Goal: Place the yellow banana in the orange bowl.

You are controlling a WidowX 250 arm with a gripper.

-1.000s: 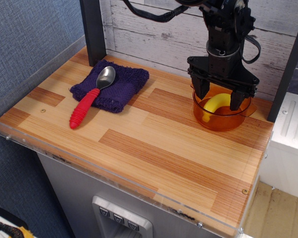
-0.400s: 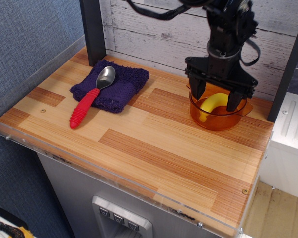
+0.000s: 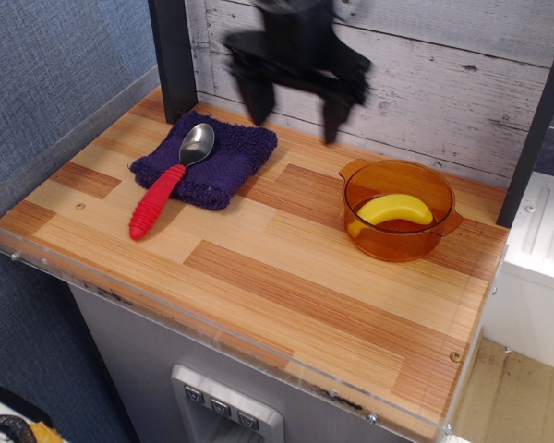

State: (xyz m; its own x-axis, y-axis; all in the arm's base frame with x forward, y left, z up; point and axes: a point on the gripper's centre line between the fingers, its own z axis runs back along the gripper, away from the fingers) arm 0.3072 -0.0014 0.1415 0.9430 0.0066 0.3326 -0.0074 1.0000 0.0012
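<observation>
The banana (image 3: 394,210) lies inside the bowl (image 3: 400,242) at the right rear of the table (image 3: 286,277); the gripper (image 3: 295,103) hangs high above the back edge, blurred, fingers spread and empty; the task looks done, with nothing left but to withdraw.
</observation>
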